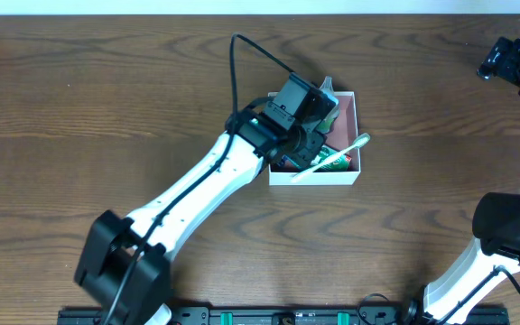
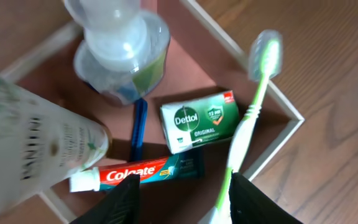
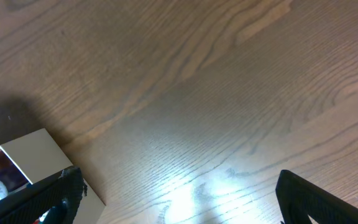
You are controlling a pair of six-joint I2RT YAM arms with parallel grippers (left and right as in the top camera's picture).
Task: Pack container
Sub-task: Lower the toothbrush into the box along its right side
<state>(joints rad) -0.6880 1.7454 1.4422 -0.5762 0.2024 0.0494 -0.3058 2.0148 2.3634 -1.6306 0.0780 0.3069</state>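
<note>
The container point(image 1: 319, 178), a white square box with a pink inside point(image 2: 191, 74), stands mid-table. In it lie a Colgate toothpaste point(image 2: 148, 171), a green Dettol soap point(image 2: 201, 118), a blue stick point(image 2: 138, 127), a clear capped bottle point(image 2: 120, 53) and a white bottle point(image 2: 30, 143). A green and white toothbrush point(image 1: 332, 158) rests slanted across the right front rim; in the left wrist view point(image 2: 247, 118) its handle runs beside the right finger. My left gripper point(image 2: 182, 186) is open above the container point(image 1: 319, 143). My right gripper point(image 1: 508, 59) is open and empty at the far right point(image 3: 179, 180).
Brown wooden table point(image 1: 106, 108) all around. The right wrist view shows a container corner point(image 3: 30, 155) at its left edge. The left arm point(image 1: 206, 185) stretches from the front left to the container. The right arm's base point(image 1: 508, 230) stands at the front right.
</note>
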